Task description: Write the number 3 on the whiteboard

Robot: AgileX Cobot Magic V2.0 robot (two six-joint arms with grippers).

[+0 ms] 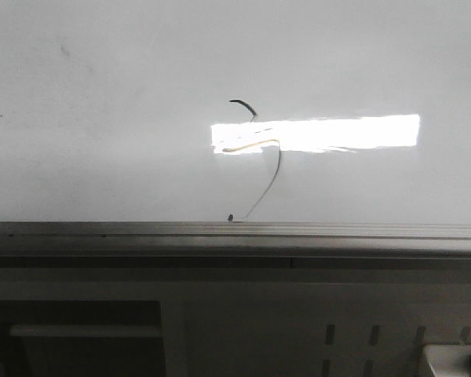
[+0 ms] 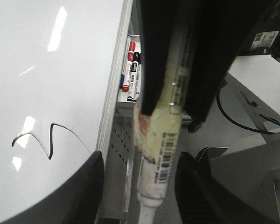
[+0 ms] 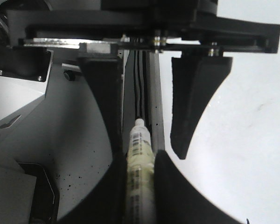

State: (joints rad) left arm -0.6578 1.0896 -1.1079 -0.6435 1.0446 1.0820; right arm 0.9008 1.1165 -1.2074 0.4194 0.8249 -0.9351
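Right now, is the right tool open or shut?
Shut on the marker: the right tool has fingers touching both its sides in the right wrist view.

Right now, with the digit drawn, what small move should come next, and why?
Probably close the left gripper on the marker. The number 3 looks finished on the whiteboard, and the marker is off the board, clamped in the right gripper. Its white end sits between the left gripper's open fingers, which suggests a handover.
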